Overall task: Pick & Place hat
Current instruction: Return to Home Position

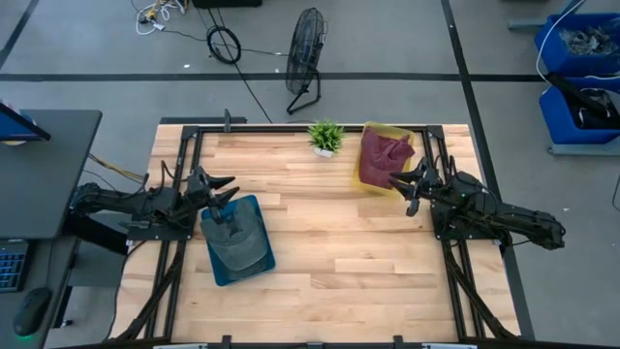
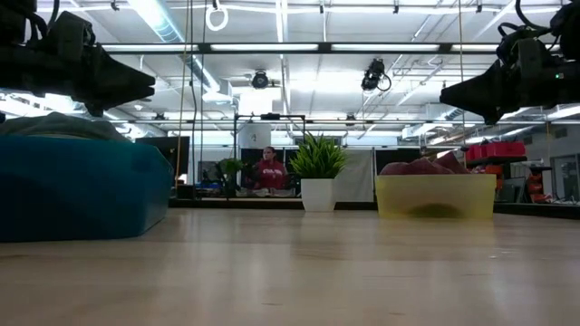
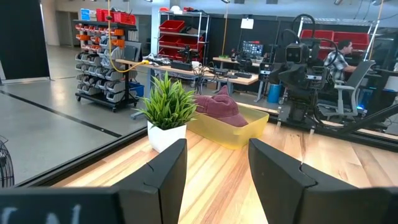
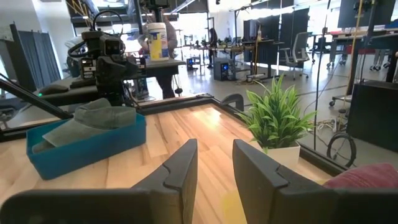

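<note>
A grey hat [image 1: 237,237] lies in a blue bin [image 1: 254,264] near the table's left edge; it shows in the right wrist view as well [image 4: 93,118]. A maroon hat [image 1: 384,157] lies in a yellow bin [image 1: 397,130] at the far right; the left wrist view shows it too [image 3: 216,107]. My left gripper [image 1: 225,189] hovers open over the blue bin's far edge. My right gripper [image 1: 402,189] hovers mostly closed by the yellow bin's near edge. Neither touches anything.
A small potted plant [image 1: 325,137] stands at the table's far edge, between the two bins. The middle and near part of the wooden table [image 1: 358,262] is bare. A person sits in the room beyond the table [image 2: 268,170].
</note>
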